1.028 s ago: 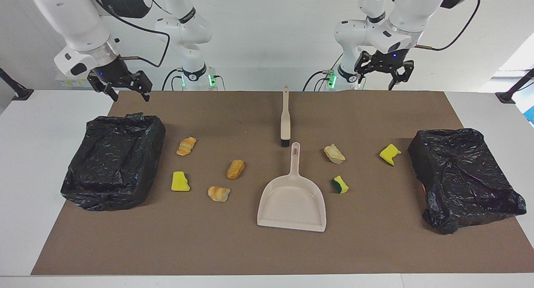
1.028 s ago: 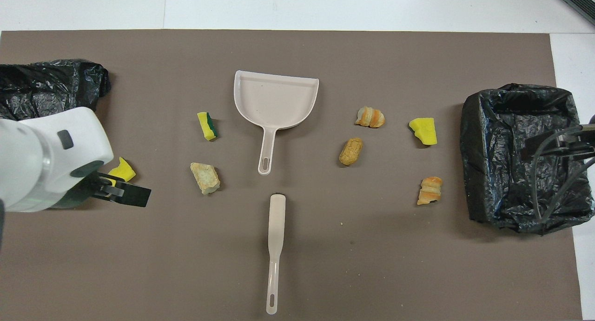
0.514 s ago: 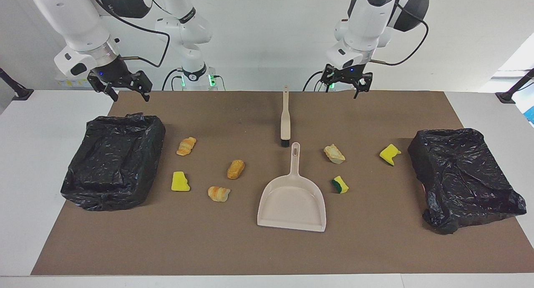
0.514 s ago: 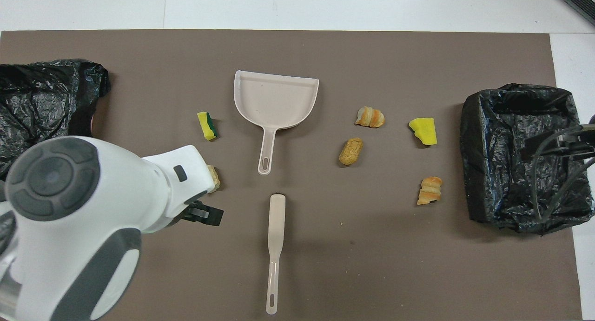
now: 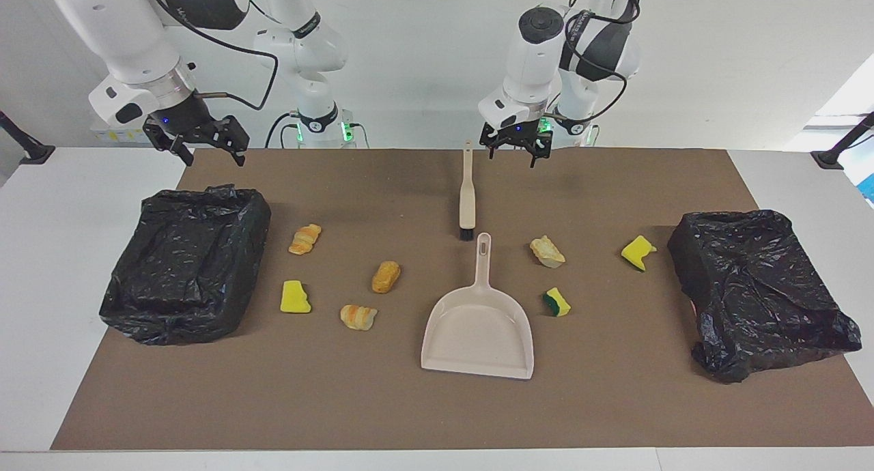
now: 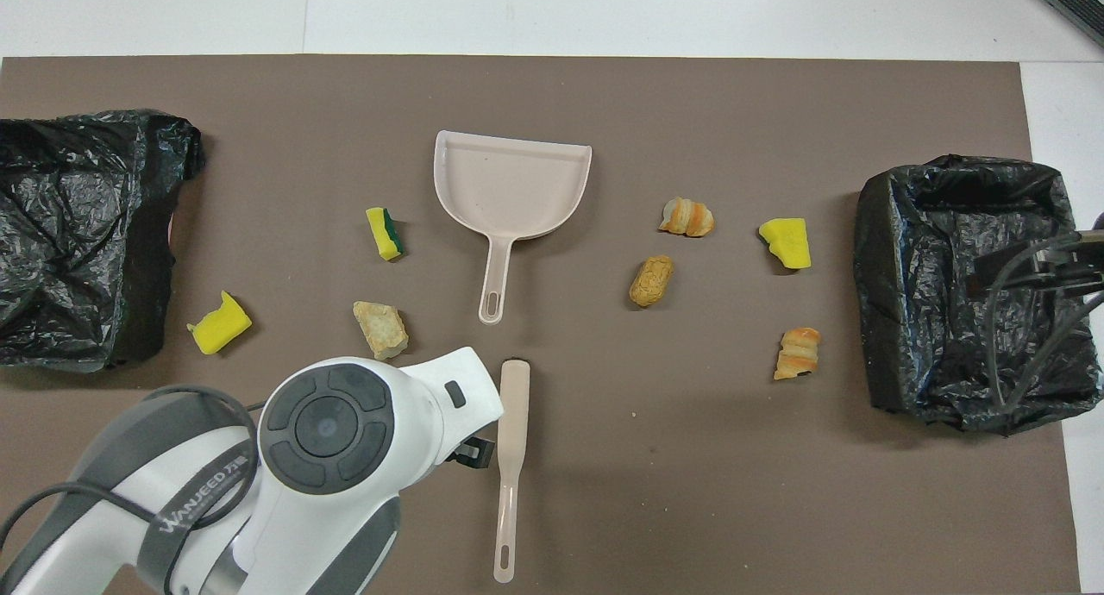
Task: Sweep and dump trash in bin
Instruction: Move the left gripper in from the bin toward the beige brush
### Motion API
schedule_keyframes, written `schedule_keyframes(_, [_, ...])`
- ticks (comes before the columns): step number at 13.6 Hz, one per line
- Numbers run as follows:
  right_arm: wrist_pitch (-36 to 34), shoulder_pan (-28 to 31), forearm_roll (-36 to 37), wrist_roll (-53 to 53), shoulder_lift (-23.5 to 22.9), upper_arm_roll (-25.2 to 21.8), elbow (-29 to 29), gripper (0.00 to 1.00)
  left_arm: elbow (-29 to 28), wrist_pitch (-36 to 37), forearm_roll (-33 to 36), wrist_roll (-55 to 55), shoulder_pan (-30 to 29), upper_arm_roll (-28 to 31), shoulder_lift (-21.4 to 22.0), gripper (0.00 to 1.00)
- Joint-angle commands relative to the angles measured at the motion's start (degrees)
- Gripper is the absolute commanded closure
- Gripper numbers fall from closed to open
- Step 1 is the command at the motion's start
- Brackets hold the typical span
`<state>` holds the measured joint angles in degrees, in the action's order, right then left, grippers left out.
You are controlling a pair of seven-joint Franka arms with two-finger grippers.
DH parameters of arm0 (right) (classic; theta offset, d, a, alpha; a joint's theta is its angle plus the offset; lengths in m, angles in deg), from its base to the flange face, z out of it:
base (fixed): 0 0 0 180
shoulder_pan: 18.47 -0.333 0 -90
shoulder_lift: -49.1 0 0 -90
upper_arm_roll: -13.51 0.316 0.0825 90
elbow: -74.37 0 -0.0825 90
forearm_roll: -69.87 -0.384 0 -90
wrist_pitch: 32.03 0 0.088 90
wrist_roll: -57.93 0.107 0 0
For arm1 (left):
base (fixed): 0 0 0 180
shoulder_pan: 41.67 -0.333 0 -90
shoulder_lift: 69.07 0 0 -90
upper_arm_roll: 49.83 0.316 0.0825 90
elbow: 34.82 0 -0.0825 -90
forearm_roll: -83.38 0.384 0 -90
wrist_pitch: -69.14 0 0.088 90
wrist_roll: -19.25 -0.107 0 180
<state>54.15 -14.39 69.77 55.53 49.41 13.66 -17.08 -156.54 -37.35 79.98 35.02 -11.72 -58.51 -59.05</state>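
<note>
Step in hand, by my reading: tool pickup, nothing swept yet; all seven pcs of trash lie loose on the mat, neither bin holding any that I can see.

L gripper (image 5: pixel 513 151) hangs jaws apart, empty, over the mat just beside the brush (image 5: pixel 467 196) handle; R gripper (image 5: pixel 198 143) waits, jaws apart, empty, over the bin at the right arm's end (image 5: pixel 184 263).

Trash positions, clock face centred on the dustpan (image 5: pixel 478 324) in the facing view:
- pastry scrap (image 5: pixel 547 251) at approx. 1 o'clock;
- green-sided sponge (image 5: pixel 557 302) at 2-3 o'clock, near the pan;
- yellow sponge (image 5: pixel 638 252) at 2 o'clock, near the bin at the left arm's end (image 5: pixel 758 290);
- striped roll (image 5: pixel 358 317) at 9 o'clock;
- tan piece (image 5: pixel 386 277) at 10 o'clock;
- yellow sponge chunk (image 5: pixel 295 297) at 9 o'clock, further out;
- orange roll (image 5: pixel 304 239) at 10 o'clock, near the right-arm bin.

Next move, as I judge it: L gripper to shift over the brush handle, descend, close across it; the handle is thin and lies flat, so the fingers must go right down to the mat; R arm presumably to take the dustpan by its handle.

Surface: brown mat (image 5: pixel 423 403) on a white table (image 5: pixel 41 307); both bins lined w/ crumpled black bags. Room: plain white wall; cables trailing from the arms.
</note>
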Motion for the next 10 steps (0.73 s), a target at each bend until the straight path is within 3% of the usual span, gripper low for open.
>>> schedule_keyframes(1, [-0.1,0.1,-1.0,0.7,0.7,-0.1,-0.3,0.00,-4.3,-2.8,-0.5,1.0,5.2,1.0,0.5,0.00])
schedule_keyframes(4, [-0.1,0.1,-1.0,0.7,0.7,-0.1,-0.3,0.00,-11.5,-14.2,-0.5,7.7,10.1,1.0,-0.6,0.00])
schedule_keyframes(7, [-0.1,0.1,-1.0,0.7,0.7,-0.1,-0.3,0.00,-14.2,-17.8,-0.5,10.0,13.6,1.0,-3.9,0.00])
schedule_keyframes(10, [-0.1,0.1,-1.0,0.7,0.7,-0.1,-0.3,0.00,-16.9,-20.2,-0.5,11.6,16.2,1.0,-4.0,0.00])
